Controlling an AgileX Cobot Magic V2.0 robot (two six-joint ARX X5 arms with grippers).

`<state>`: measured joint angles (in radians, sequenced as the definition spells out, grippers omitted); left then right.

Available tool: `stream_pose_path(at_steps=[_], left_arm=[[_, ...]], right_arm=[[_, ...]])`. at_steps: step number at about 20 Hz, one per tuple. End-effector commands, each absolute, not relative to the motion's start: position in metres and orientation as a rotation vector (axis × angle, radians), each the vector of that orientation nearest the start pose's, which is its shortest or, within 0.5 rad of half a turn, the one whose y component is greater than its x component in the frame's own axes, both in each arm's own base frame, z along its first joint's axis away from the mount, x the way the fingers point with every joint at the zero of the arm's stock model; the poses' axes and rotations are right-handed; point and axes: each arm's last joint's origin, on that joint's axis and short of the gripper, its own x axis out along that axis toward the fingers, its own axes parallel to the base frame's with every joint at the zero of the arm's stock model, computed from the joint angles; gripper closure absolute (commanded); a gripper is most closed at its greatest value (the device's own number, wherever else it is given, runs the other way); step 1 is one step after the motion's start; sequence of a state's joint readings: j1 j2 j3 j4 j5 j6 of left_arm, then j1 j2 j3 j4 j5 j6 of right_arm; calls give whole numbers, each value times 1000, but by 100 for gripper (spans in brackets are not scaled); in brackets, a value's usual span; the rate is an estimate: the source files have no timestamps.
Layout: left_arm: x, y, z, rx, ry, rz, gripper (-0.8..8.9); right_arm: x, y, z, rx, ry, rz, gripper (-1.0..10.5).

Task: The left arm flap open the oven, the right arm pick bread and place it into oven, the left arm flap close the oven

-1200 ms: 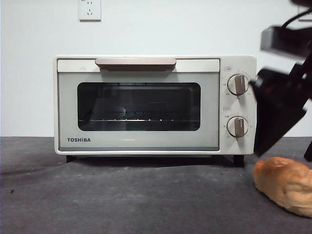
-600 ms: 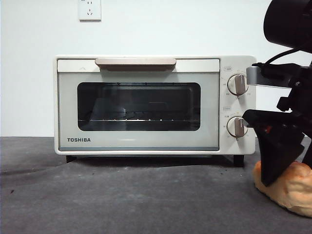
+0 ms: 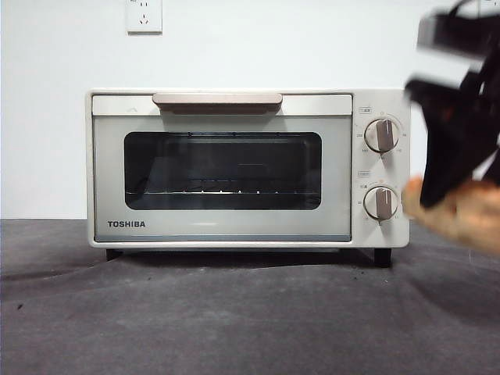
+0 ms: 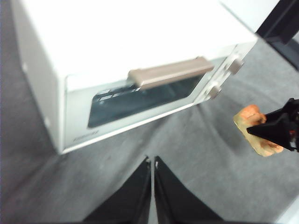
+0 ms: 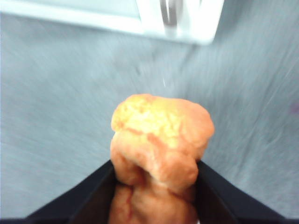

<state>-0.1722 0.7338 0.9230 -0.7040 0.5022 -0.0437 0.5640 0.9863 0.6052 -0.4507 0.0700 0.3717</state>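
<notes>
light: bright, even | oven (image 4: 117, 42) top blown out | right wrist view motion-blurred | bread (image 3: 461, 211) smeared

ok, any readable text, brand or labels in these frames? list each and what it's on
"TOSHIBA": on the closed door of the oven, lower corner, front view.
Small marks around the two knobs: too small to read.
The same brand mark in the left wrist view: blurred, unreadable.
Wall socket: no legible text.
Bread, right gripper holding it, left gripper: no text.
</notes>
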Motion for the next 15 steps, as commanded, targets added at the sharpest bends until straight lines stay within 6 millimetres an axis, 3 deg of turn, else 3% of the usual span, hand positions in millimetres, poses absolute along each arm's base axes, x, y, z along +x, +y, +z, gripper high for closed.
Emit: stream_pose_path(at_steps=[1,9,15], left_arm=[[144,-45,346,-159,503,-676,795],[201,-96,334,-113,491,-739,795],[232,-133,326,-64,467,-716,795]], right_arm=[[155,97,238,100,815,334,730],[128,80,297,113,679,380,730],[116,72,313,129,620,395,729]])
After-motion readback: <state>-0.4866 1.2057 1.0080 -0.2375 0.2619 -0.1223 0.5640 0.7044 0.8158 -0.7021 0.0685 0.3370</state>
